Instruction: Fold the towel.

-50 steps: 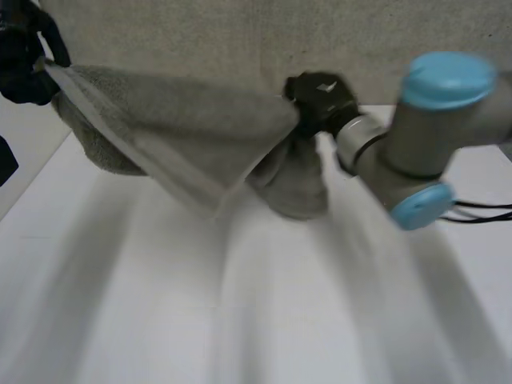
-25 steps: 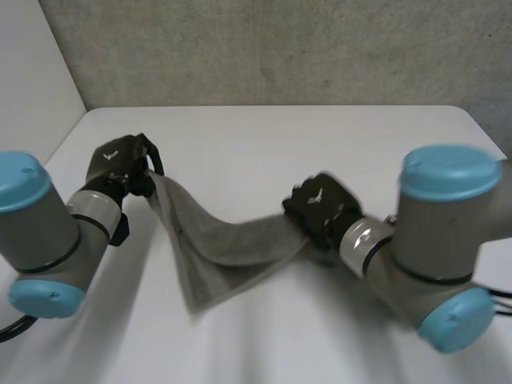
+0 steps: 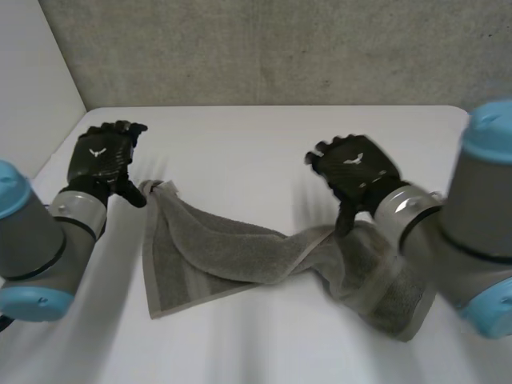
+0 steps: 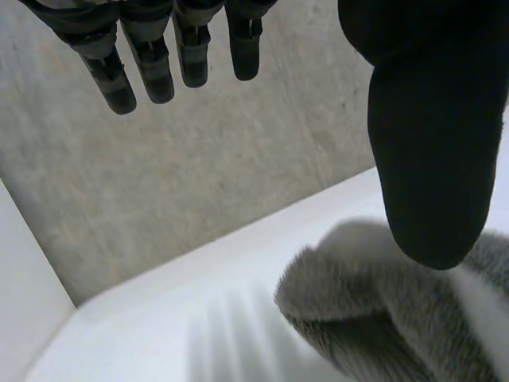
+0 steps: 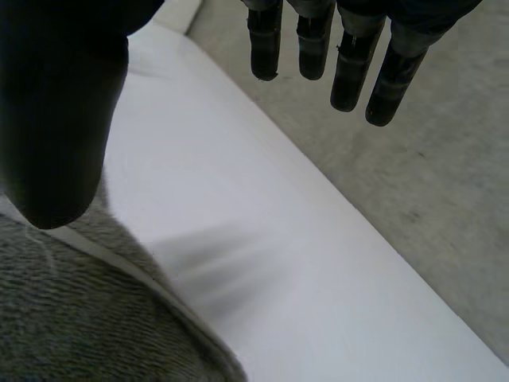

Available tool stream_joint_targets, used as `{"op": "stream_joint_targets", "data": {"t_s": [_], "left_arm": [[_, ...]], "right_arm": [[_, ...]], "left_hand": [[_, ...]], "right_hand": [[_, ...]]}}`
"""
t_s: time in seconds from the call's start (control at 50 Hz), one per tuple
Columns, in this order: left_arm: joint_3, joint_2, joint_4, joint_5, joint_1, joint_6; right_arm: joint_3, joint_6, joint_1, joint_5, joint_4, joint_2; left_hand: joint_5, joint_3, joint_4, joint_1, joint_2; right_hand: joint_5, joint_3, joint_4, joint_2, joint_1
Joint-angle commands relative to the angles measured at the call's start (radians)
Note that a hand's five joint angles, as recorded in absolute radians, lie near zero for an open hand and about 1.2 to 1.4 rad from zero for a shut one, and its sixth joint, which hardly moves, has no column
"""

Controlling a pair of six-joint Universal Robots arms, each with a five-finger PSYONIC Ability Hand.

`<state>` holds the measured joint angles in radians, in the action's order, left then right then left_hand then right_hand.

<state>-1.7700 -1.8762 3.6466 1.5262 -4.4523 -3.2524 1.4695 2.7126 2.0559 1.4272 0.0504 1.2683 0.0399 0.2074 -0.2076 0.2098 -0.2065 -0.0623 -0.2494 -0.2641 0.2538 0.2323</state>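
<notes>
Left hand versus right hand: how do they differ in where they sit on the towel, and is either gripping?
The left hand is beside a corner of the towel; the right hand is above its bunched end. The left arm stands clear of the towel; the right arm overlaps part of it in the head view. Both hands are open, fingers straight, holding nothing.

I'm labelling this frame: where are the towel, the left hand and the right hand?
towel point(image 3: 216, 254), head view, its grey middle.
left hand point(image 3: 98, 156), head view, back of the hand.
right hand point(image 3: 358, 166), head view, back of the hand.
</notes>
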Motion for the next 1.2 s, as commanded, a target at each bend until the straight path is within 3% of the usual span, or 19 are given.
{"op": "stream_joint_targets", "data": {"t_s": [0.02, 0.2, 0.24, 0.36, 0.54, 0.66, 0.74, 0.8, 0.82, 0.84, 0.86, 0.9, 1.04, 1.2], "left_arm": [[-0.126, 0.182, -0.039, 0.000, 0.010, -0.020], [-0.233, 0.305, -0.207, -0.015, 0.048, -0.020], [-0.267, 0.315, -0.270, -0.020, 0.091, -0.020], [-0.330, 0.304, -0.295, -0.018, 0.117, -0.053], [-0.373, 0.262, -0.289, -0.015, 0.139, -0.133], [-0.358, 0.160, -0.272, -0.014, 0.162, -0.138], [-0.348, 0.114, -0.253, -0.012, 0.163, -0.138], [-0.339, 0.086, -0.218, -0.011, 0.165, -0.138], [-0.333, 0.078, -0.200, -0.009, 0.166, -0.138], [-0.327, 0.074, -0.185, -0.008, 0.166, -0.138], [-0.327, 0.074, -0.184, -0.008, 0.166, -0.138], [-0.312, 0.072, -0.166, -0.008, 0.166, -0.138], [-0.279, 0.046, -0.158, -0.008, 0.166, -0.138], [-0.252, -0.014, -0.157, -0.008, 0.166, -0.139]], "right_arm": [[-0.001, 0.033, -0.131, -0.123, 0.120, 0.034], [-0.044, 0.032, -0.272, -0.266, 0.198, -0.036], [-0.064, 0.032, -0.281, -0.274, 0.201, -0.071], [-0.156, 0.032, -0.299, -0.278, 0.210, -0.193], [-0.346, 0.036, -0.301, -0.289, 0.357, -0.410], [-0.408, 0.072, -0.296, -0.304, 0.382, -0.466], [-0.443, 0.118, -0.293, -0.307, 0.382, -0.494], [-0.446, 0.121, -0.293, -0.307, 0.382, -0.498], [-0.446, 0.122, -0.292, -0.309, 0.382, -0.498], [-0.446, 0.122, -0.292, -0.309, 0.382, -0.498], [-0.442, 0.125, -0.290, -0.309, 0.381, -0.489], [-0.427, 0.133, -0.290, -0.310, 0.365, -0.463], [-0.270, 0.202, -0.306, -0.317, 0.220, -0.282], [-0.111, 0.194, -0.341, -0.350, 0.163, -0.147]], "left_hand": [[0.037, 0.044, -0.044, 0.042, -0.045], [0.152, 0.159, -0.159, 0.156, -0.160], [0.257, 0.264, -0.264, 0.262, -0.265], [0.398, 0.405, -0.405, 0.403, -0.406], [0.381, 0.388, -0.388, 0.385, -0.389], [0.182, 0.189, -0.189, 0.186, -0.190], [0.099, 0.106, -0.106, 0.104, -0.107], [0.096, 0.103, -0.103, 0.101, -0.104], [0.096, 0.103, -0.103, 0.101, -0.104], [0.096, 0.103, -0.103, 0.101, -0.104], [0.096, 0.103, -0.103, 0.101, -0.104], [0.108, 0.115, -0.115, 0.112, -0.116], [0.114, 0.121, -0.120, 0.118, -0.121], [0.125, 0.132, -0.132, 0.130, -0.133]], "right_hand": [[0.062, 0.075, 0.090, -0.079, -0.058], [0.061, 0.074, 0.088, -0.078, -0.057], [0.020, 0.033, 0.047, -0.037, -0.016], [-0.121, -0.108, -0.093, 0.104, 0.125], [-0.180, -0.167, -0.153, 0.163, 0.184], [-0.209, -0.197, -0.182, 0.192, 0.214], [-0.426, -0.413, -0.398, 0.409, 0.430], [-0.562, -0.549, -0.534, 0.545, 0.566], [-0.745, -0.732, -0.717, 0.728, 0.749], [-0.746, -0.734, -0.719, 0.730, 0.751], [-1.020, -1.007, -0.992, 1.003, 1.024], [-1.158, -1.146, -1.131, 1.141, 1.163], [-1.159, -1.147, -1.132, 1.142, 1.164], [-1.159, -1.147, -1.132, 1.142, 1.164]]}}
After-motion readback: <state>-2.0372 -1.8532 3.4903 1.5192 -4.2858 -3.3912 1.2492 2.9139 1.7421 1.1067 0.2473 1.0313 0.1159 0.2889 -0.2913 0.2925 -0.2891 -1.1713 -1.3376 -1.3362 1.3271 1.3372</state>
